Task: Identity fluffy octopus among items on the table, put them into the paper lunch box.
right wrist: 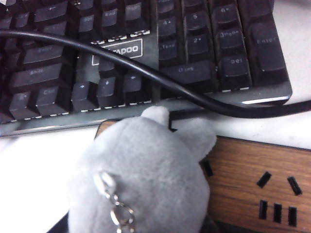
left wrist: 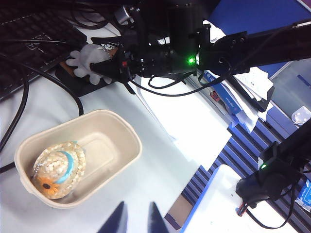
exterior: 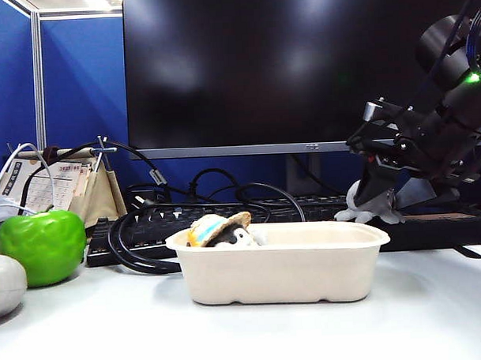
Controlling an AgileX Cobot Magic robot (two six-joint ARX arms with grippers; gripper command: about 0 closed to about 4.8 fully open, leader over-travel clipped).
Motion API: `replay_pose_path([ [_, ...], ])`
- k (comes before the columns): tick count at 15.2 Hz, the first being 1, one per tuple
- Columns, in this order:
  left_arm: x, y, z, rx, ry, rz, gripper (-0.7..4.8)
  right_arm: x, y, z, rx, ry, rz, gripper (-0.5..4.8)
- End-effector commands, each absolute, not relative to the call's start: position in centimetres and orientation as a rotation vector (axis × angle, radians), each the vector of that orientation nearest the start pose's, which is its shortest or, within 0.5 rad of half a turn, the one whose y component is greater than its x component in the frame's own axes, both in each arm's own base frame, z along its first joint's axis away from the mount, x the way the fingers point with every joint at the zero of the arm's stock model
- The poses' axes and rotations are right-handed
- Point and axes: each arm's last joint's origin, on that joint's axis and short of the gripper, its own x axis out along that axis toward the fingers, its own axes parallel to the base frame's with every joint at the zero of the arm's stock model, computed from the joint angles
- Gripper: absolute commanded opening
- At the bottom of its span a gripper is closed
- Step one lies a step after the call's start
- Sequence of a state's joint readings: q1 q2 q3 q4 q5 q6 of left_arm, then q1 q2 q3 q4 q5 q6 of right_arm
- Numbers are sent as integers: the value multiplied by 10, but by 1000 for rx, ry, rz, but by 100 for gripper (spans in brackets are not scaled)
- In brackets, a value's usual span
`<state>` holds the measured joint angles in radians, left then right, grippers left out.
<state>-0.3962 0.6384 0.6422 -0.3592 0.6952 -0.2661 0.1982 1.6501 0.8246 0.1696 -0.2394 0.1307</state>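
The small light-grey plush fluffy octopus [right wrist: 146, 184], soft with stubby tentacles and a metal ring, sits between the right gripper's [exterior: 377, 197] jaws on a wood-grain power strip [right wrist: 252, 179]; whether they have clamped it cannot be told. The pick step is in hand; next comes a lift toward the off-white moulded-pulp paper lunch box [exterior: 283, 277], below and beside. The left gripper [left wrist: 136, 218] hangs nearly closed above the box

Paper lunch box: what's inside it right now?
Inside the paper lunch box sits the straw-hatted plush, at one end; its body is mostly hidden under the hat. The fluffy octopus is not inside; it lies on the power strip at the right gripper.
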Motion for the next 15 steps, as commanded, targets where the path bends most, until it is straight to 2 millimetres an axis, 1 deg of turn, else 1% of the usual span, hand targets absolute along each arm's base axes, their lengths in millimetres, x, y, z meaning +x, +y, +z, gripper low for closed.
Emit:
replay_pose_path([
  [1,119,-70,293,-293,498,-1028,68,321,72,173,139,659,388,263],
  [6,119,-70,293,-293,498,-1028,68,322,72,176,140,625,397,263],
  [8,119,-70,293,-293,498,-1028,68,323,73,178,147,610,419,263],
  [10,119,-70,293,-293,498,-1027,68,326,75,184,165,620,462,263],
  [12,119,-70,293,-293,498,-1028,68,328,77,200,199,606,512,263],
  [13,119,-70,293,-292,497,-1027,68,328,78,217,204,566,550,263],
  [14,119,-70,293,-293,498,-1027,68,324,77,229,202,534,558,263],
  [15,119,-70,293,-293,498,-1027,68,317,75,246,199,509,561,263],
])
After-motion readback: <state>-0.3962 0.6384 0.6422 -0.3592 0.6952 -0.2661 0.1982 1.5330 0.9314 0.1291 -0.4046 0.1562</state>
